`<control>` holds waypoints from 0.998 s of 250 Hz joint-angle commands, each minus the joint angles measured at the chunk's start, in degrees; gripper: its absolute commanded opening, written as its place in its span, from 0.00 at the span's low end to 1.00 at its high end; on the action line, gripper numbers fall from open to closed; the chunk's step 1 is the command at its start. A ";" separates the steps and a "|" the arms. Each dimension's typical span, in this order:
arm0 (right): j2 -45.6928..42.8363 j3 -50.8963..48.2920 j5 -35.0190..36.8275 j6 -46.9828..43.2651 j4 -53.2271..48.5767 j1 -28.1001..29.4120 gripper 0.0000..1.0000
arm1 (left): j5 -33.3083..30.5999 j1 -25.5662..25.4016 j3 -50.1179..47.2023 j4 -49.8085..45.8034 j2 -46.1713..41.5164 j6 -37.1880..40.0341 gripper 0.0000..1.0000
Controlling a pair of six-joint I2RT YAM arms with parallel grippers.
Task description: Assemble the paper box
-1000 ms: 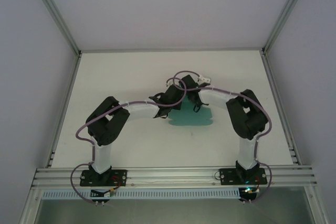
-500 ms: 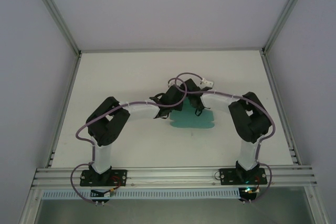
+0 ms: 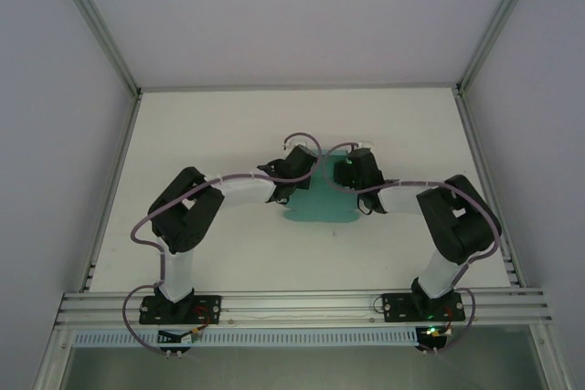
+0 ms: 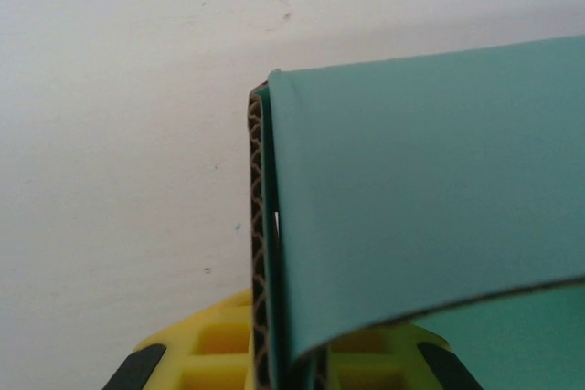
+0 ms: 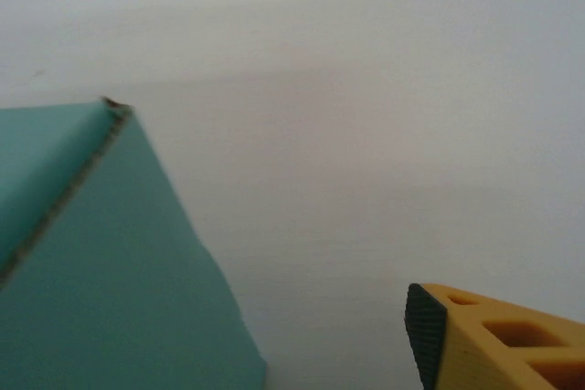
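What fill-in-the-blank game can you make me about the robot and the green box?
The table under the box is ___.
The left gripper pinches the ___.
Its fingers are black and ___.
Missing words: white; box; yellow.

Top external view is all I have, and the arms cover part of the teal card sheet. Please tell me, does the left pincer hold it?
Observer: Yes. In the left wrist view the left pincer is shut on the folded edge of the teal corrugated card sheet, with yellow fingers on either side.
Operator: And the right pincer, does it grip too?
Observer: No, it is open. In the right wrist view its yellow finger stands apart from the sheet, with bare white table between them.
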 commanded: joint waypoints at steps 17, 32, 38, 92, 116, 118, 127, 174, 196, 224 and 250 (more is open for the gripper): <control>-3.64 -2.96 -16.58 -4.37 11.61 0.09 0.78 | -0.42 0.38 0.55 -6.70 1.08 0.78 0.00; -4.51 -3.68 -17.07 -4.17 13.14 0.09 0.80 | -0.57 0.33 0.59 -6.73 1.14 0.83 0.00; -4.86 -3.54 -16.53 -4.18 12.46 0.12 0.80 | -0.71 0.43 0.58 -6.77 1.04 0.85 0.00; -9.98 -3.38 -8.28 -3.20 3.58 0.15 0.88 | -0.76 0.45 0.78 -6.93 1.57 0.70 0.00; -12.10 -3.11 -1.23 -1.93 -3.04 0.07 0.84 | -0.29 0.46 0.93 -6.70 1.98 0.53 0.00; -12.11 -3.01 -0.75 -1.91 -3.70 0.09 0.84 | -0.33 0.46 1.16 -6.75 1.97 0.53 0.00; -12.13 -2.43 0.53 -2.06 -6.17 0.07 0.82 | -0.10 0.44 1.12 -6.72 2.14 0.44 0.00; -9.39 -0.35 1.67 2.42 -10.07 0.19 0.74 | -0.29 0.36 2.11 -7.47 3.10 0.12 0.00; -7.12 0.56 0.81 3.42 -7.91 0.26 0.68 | 0.13 0.41 2.52 -7.90 3.64 0.08 0.00; -4.38 2.91 -0.25 3.82 -6.92 0.56 0.61 | -0.25 0.41 2.60 -8.43 3.75 -0.39 0.00; -2.58 4.87 1.07 4.02 -6.56 1.46 0.49 | -0.48 0.44 2.61 -8.66 3.85 -0.68 0.00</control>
